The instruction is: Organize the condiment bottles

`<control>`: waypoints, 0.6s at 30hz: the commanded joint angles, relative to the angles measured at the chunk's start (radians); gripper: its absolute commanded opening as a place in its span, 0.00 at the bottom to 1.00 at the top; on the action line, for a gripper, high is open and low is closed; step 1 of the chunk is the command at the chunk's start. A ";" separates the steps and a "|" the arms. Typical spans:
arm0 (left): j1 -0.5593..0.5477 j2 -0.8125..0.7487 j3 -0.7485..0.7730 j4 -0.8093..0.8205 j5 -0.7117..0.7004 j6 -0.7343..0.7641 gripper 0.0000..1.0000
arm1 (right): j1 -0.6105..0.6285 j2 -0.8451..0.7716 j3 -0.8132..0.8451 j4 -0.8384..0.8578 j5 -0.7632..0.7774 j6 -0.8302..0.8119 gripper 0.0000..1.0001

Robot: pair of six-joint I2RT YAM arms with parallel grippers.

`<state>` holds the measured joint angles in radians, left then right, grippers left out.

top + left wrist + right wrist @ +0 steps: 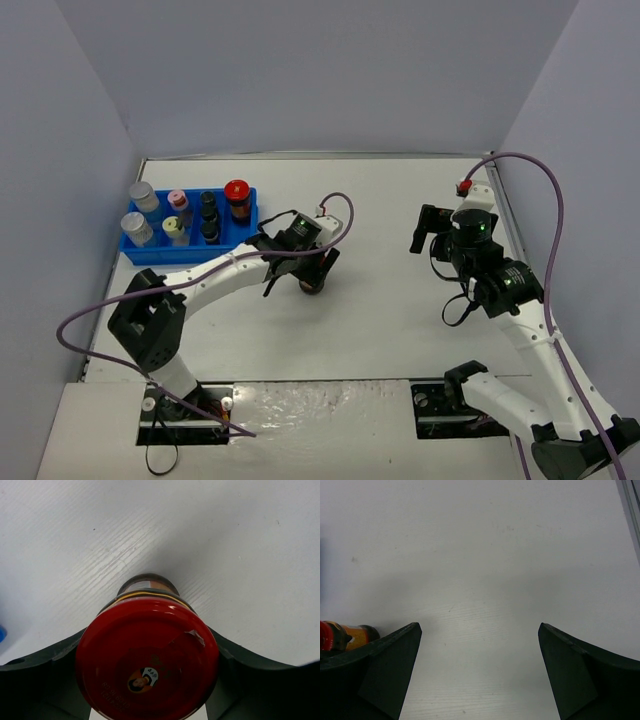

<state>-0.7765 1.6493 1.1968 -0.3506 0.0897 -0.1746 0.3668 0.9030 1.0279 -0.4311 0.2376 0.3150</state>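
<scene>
A red-lidded orange-brown jar (pixel 150 630) is held just above the white table, in the overhead view just under my left wrist (pixel 312 287). My left gripper (pixel 147 672) is shut on it, with a dark finger (pixel 250 672) against each side of the lid. The other condiment bottles stand in a blue rack (pixel 190 248): two silver-lidded jars (pixel 143 196), a pink-capped one (pixel 177 199), a yellow-green-capped one (pixel 173 228), black-capped ones (pixel 208 203) and a second red-lidded jar (pixel 237 192). My right gripper (pixel 480 630) hangs open over bare table, holding nothing (pixel 425 232).
The rack sits at the far left, close to the left wall. A metal rail (pixel 632 510) runs along the table's right edge beside my right arm. Purple cables loop over both arms. White table (pixel 380 300) lies between the two grippers.
</scene>
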 commanded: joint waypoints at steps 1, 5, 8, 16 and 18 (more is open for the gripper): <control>0.066 -0.220 0.050 0.027 -0.092 -0.061 0.01 | -0.006 0.024 0.006 0.052 -0.020 0.014 1.00; 0.169 -0.320 0.068 -0.004 -0.140 -0.108 0.00 | -0.007 0.035 0.002 0.074 -0.044 0.019 1.00; 0.251 -0.361 0.093 -0.027 -0.163 -0.122 0.00 | -0.006 0.048 -0.003 0.091 -0.067 0.021 1.00; 0.499 -0.288 0.167 -0.025 -0.114 -0.148 0.00 | -0.006 0.060 -0.011 0.121 -0.097 0.020 1.00; 0.528 -0.256 0.181 -0.010 -0.104 -0.149 0.00 | -0.008 0.062 -0.011 0.123 -0.102 0.017 1.00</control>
<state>-0.2879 1.3589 1.2908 -0.4612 -0.0456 -0.2963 0.3660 0.9549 1.0097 -0.3839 0.1557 0.3329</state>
